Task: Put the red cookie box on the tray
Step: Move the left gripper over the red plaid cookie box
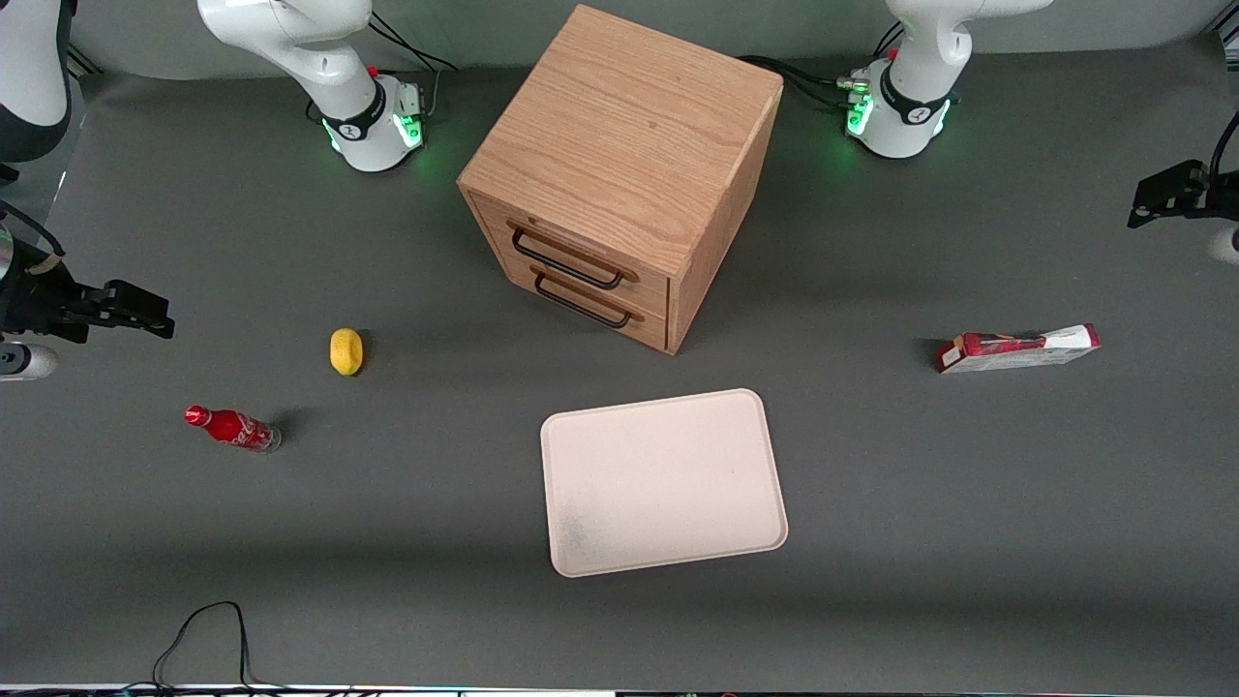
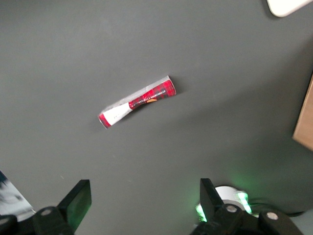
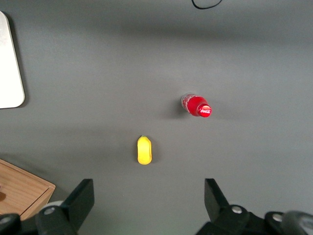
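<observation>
At the left of the front view stands a small red bottle, with a yellow lemon just above it. A wooden cabinet fills the upper middle. Below it lies the tray — nothing is on it. The box lies flat at mid right, well apart from the tray. The gripper hangs at the right edge, fingers spread wide — holding nothing.

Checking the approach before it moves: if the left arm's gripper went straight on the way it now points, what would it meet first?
Probably bare table. The gripper, fingers open, points down at it, high up; the red cookie box lies slightly off that line, though depth is unclear.
</observation>
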